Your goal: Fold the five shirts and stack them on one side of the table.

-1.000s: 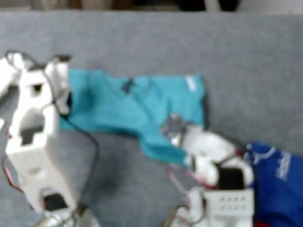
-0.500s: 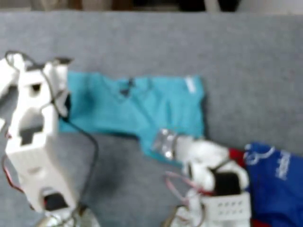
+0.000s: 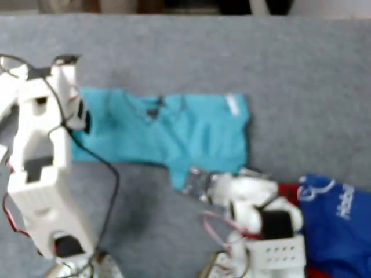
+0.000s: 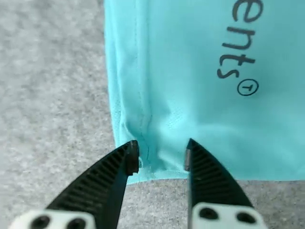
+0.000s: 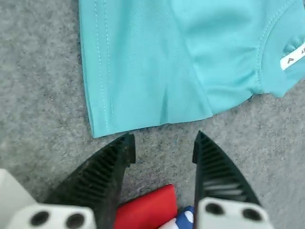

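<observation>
Blue shirt (image 3: 339,226) cut off at four o'clock; left hand (image 4: 160,156) spread astride the teal shirt (image 4: 200,71), right hand (image 5: 164,148) spread just beside it

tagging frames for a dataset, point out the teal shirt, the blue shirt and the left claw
teal shirt (image 3: 174,130), high view, middle of its flat fabric
blue shirt (image 3: 333,231), high view, its top face
left claw (image 4: 161,158), left wrist view, midway between its open tips
</observation>
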### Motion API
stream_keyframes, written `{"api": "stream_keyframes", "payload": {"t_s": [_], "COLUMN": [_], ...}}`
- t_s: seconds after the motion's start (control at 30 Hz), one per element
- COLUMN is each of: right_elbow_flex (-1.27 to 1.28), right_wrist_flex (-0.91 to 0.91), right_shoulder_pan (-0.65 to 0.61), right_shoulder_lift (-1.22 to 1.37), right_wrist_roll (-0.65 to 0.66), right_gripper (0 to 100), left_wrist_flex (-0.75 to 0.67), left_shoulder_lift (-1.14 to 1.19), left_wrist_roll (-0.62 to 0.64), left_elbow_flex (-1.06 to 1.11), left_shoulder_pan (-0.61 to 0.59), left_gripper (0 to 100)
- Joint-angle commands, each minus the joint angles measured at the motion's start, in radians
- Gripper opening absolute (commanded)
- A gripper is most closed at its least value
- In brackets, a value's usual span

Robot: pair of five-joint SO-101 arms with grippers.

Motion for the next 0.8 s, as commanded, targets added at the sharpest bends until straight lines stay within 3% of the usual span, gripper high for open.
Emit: {"api": "stream_keyframes", "payload": {"t_s": [0.0,0.1,0.33,0.57,0.77], "right_elbow_flex": [-0.107,-0.133,-0.315,-0.590,-0.802], "right_wrist_flex": [-0.037,-0.180,-0.430,-0.496,-0.552], "right_shoulder_pan": [-0.005,-0.007,-0.013,-0.058,-0.111], "right_shoulder_lift": [0.005,0.041,0.421,0.931,1.280], "right_wrist_roll": [0.003,-0.032,-0.224,-0.353,-0.381], "right_gripper": [15.2,0.0,0.9,0.6,0.6], "left_wrist_flex": [0.015,0.008,-0.172,-0.270,-0.339], "left_shoulder_lift": [-0.114,-0.150,-0.051,0.076,0.131], "left_wrist_roll": [0.005,0.130,0.394,0.434,0.433], "left_elbow_flex": [-0.068,-0.110,-0.146,-0.155,-0.150], "left_shoulder_pan": [-0.014,0.000,0.117,0.195,0.161], "left_gripper": [7,2,2,2,2]}}
